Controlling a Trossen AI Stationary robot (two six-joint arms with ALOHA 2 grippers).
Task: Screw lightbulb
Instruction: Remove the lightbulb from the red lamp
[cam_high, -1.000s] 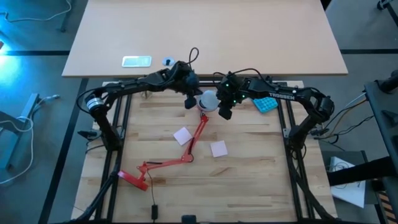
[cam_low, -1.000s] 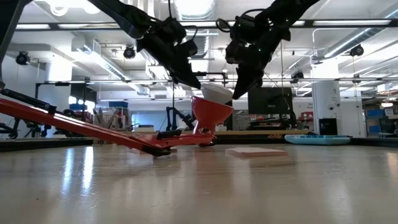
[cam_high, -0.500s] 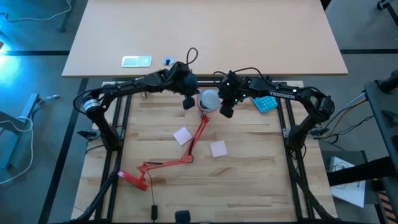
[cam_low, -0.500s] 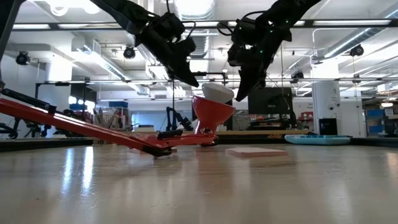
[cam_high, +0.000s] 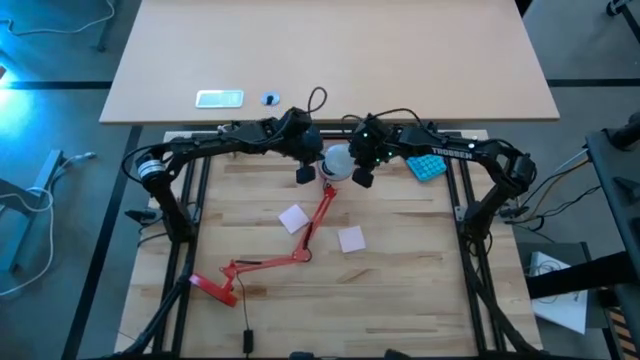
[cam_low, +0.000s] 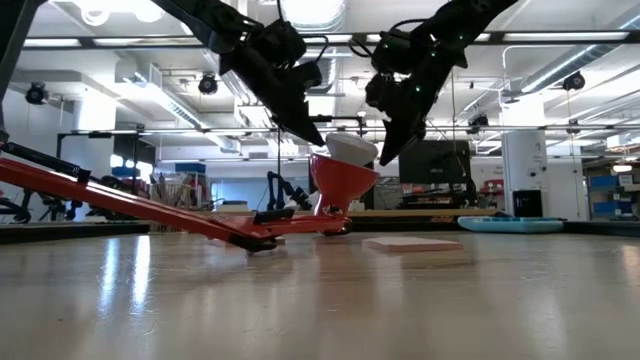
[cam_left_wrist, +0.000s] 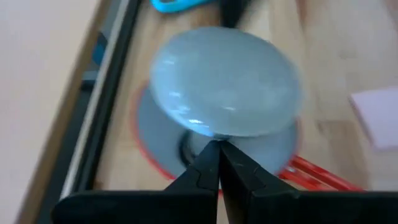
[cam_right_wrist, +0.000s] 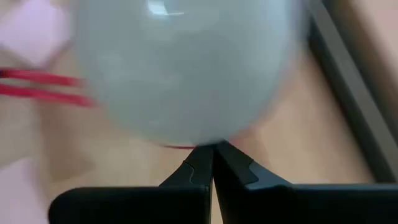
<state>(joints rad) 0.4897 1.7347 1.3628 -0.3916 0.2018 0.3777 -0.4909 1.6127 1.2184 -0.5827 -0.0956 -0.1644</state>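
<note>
From above, the lightbulb (cam_high: 337, 160) is showing only as a white dome sitting at the far end of the red lamp (cam_high: 290, 245), with the left gripper (cam_high: 304, 172) just beside it on one side and the right gripper (cam_high: 361, 177) just beside it on the other. The level view across the table is giving what that view cannot: the lightbulb (cam_low: 349, 148) is resting tilted in the mouth of the lamp's red shade (cam_low: 340, 180), its rounded end poking above the rim, and both grippers are hanging above the shade, the left gripper (cam_low: 308, 135) slanting down close to the bulb's upper side and the right gripper (cam_low: 388, 152) ending just beside the bulb; whether either is touching cannot be told there.

In the left wrist view the left gripper (cam_left_wrist: 218, 149) is showing its fingers (cam_left_wrist: 202, 171) pressed together, tips meeting right under the lightbulb (cam_left_wrist: 227, 81), gripping nothing, with the grey-lined shade (cam_left_wrist: 152, 134) behind. In the right wrist view the right gripper (cam_right_wrist: 213, 151) is likewise pinched tight, its fingers (cam_right_wrist: 231, 169) meeting at the bulb's edge while the lightbulb (cam_right_wrist: 186, 68) is filling most of the picture. A pink sticky note (cam_high: 351, 238) is lying near the lamp's arm.
</note>
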